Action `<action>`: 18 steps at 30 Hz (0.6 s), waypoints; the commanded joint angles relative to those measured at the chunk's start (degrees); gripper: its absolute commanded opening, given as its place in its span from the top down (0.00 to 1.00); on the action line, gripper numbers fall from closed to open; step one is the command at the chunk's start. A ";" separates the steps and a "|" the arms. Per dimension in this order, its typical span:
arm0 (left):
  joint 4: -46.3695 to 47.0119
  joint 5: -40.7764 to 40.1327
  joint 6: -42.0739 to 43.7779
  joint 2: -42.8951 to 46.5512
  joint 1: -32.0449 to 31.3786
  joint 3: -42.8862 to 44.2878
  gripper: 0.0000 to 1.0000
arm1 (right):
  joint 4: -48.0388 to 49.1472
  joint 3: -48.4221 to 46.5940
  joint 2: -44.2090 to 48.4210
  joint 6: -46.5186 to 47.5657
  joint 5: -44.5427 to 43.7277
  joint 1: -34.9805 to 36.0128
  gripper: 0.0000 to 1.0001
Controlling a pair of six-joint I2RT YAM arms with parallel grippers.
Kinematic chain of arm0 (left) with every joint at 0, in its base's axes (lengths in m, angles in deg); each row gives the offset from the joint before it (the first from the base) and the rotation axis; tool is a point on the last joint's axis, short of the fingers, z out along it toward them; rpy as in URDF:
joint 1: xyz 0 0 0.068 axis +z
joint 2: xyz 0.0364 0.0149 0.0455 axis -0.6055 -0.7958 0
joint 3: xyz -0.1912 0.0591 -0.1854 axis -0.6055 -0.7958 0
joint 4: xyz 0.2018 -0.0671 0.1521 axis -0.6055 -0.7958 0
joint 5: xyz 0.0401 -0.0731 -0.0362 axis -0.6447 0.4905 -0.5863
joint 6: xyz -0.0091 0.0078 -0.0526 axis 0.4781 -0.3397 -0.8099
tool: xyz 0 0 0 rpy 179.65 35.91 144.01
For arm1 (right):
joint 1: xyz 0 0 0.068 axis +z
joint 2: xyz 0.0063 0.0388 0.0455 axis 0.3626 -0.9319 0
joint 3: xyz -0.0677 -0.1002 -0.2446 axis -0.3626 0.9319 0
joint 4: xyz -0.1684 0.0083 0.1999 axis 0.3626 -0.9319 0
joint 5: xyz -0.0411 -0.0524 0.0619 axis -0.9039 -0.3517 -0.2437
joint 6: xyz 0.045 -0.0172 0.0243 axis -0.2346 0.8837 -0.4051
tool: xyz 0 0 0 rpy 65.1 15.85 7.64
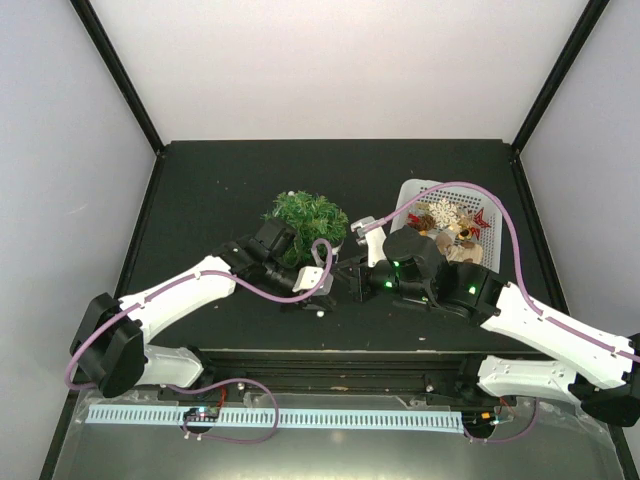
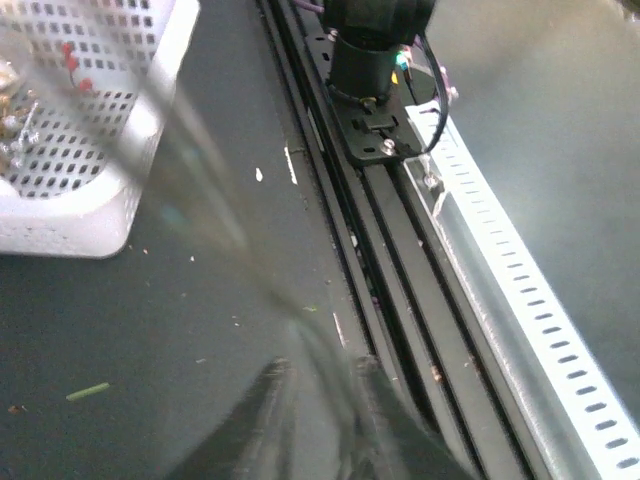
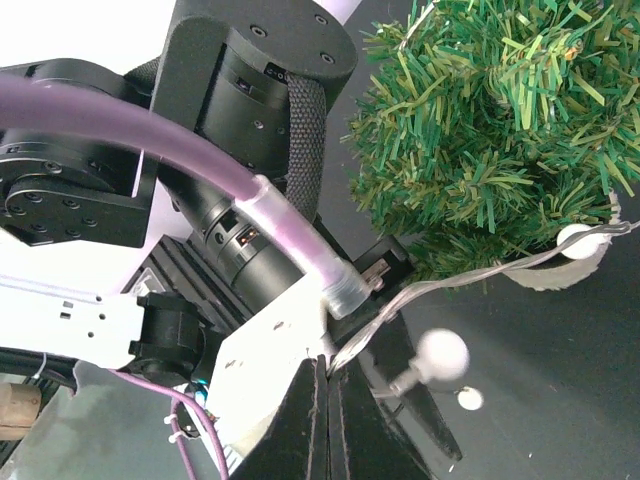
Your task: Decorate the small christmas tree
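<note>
Right fingers [image 3: 300,432] pinched shut on the bulb string [image 3: 440,355]; left fingers [image 2: 262,425] blurred, grip unclear
small christmas tree [image 1: 305,213] at frame centre looks nearly bare; basket [image 1: 412,190] upper right full

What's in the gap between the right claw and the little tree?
A thin strand with small white balls runs from the shut right gripper to the small christmas tree, shown in the right wrist view.

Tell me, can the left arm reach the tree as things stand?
Probably yes. The left gripper hangs just on the near side of the tree, with nothing standing between them. It seems to point away from it, though, so it would have to turn first.
</note>
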 commanded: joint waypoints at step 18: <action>-21.07 -13.92 13.14 11.40 3.38 1.82 0.98 | 5.26 7.00 3.84 -2.02 0.25 0.28 0.99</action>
